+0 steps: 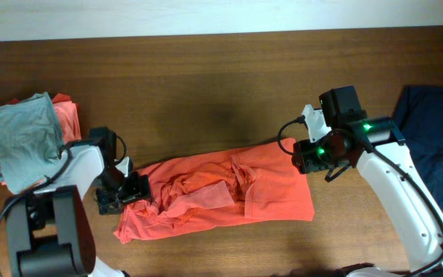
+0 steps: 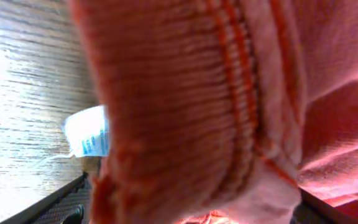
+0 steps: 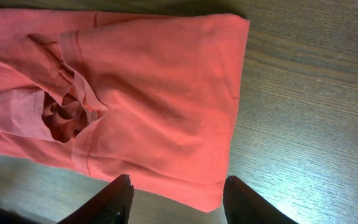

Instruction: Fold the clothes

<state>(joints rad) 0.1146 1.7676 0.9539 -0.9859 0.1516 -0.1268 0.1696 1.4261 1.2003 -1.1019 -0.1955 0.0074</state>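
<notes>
Orange-red T-shirt [image 2: 229,93] crowding spread left end effector [image 1: 121,197], table [image 3: 309,124] wood beyond straight edge

The orange-red T-shirt [image 1: 237,192] is lying as a long, roughly folded band across the middle of the scene, running left to right, with its left end sitting nearer. Its right half is lying smooth and flat, ending in a square corner. Its left half is bunching into wrinkles, with a stitched hem [image 3: 73,62] and paler, inside-out fabric showing among the folds.
</notes>
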